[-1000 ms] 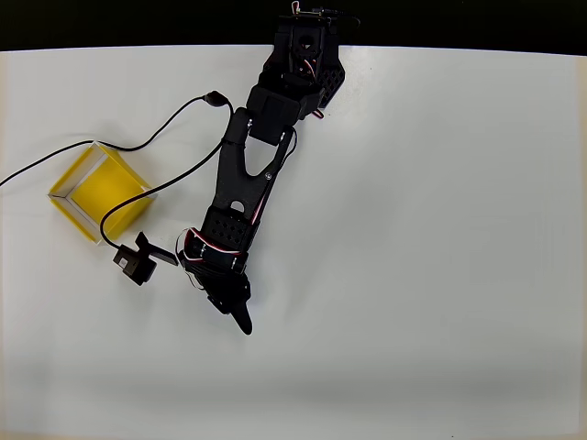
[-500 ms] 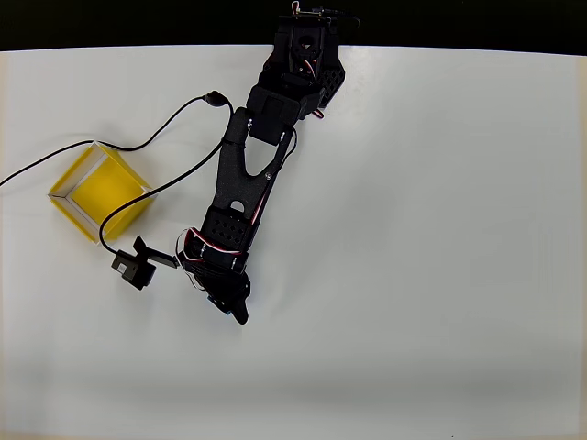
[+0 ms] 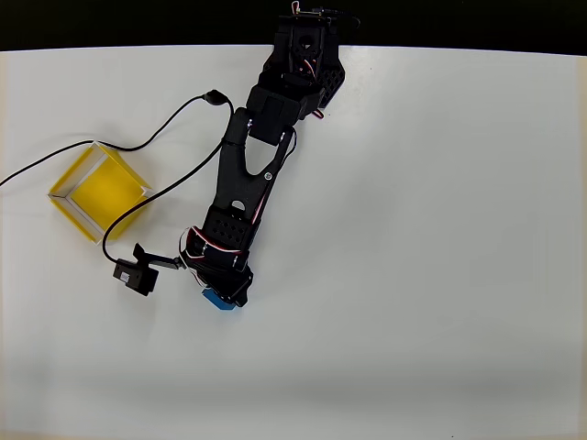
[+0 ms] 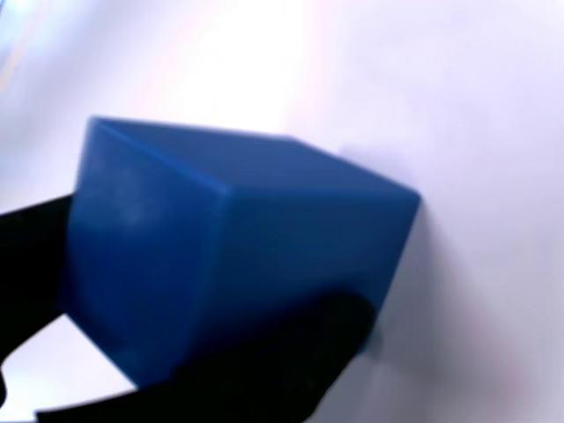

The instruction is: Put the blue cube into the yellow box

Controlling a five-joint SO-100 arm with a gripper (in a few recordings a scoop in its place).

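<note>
Gripper (image 3: 229, 295) low over the table (image 3: 440, 275), clamped on the blue cube (image 3: 217, 302), black fingers (image 4: 264, 370) hugging it; yellow box (image 3: 99, 192) sits well off to its upper left.

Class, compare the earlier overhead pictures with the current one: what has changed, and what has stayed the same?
The gripper has pulled back toward the arm's base, so its tip no longer reaches as far down the picture. The blue cube, hidden before, now peeks out beside it; the wrist view shows dark fingers against it. The yellow box and table are unchanged.
</note>
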